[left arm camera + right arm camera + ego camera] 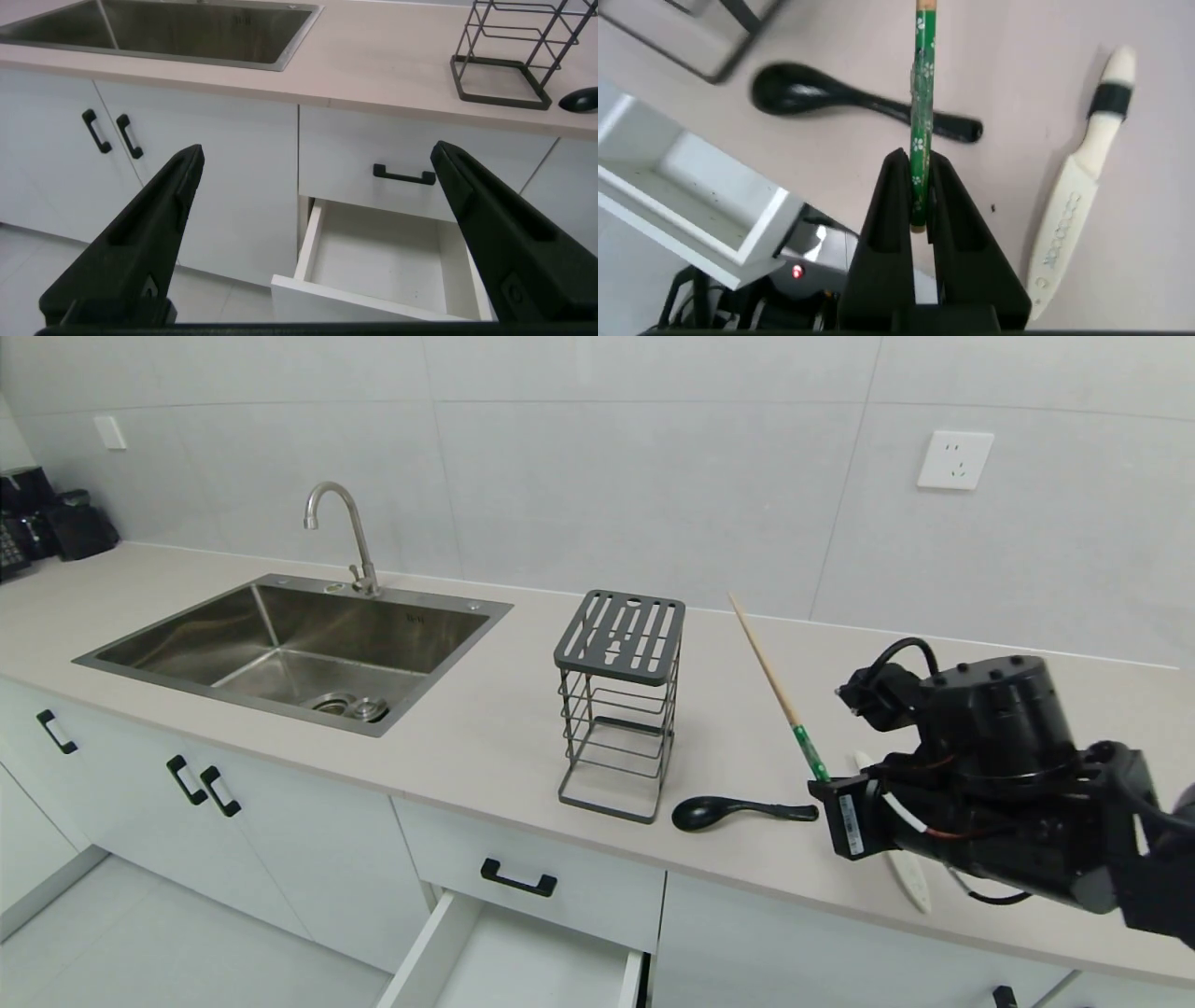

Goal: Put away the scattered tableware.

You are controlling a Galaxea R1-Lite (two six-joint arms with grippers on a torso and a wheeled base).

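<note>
My right gripper is shut on the green end of a chopstick, held above the counter near its front edge. In the head view the chopstick slants up and back from the gripper. A black spoon lies on the counter just left of that gripper, also seen as the spoon under the chopstick. A white knife lies to the right, partly hidden by the arm in the head view. The dark wire rack stands left of the spoon. My left gripper hangs open above counter level, facing the cabinet.
A steel sink with a faucet is at the left of the counter. A white drawer stands pulled out below the rack, also seen in the left wrist view. Black appliances sit at the far left.
</note>
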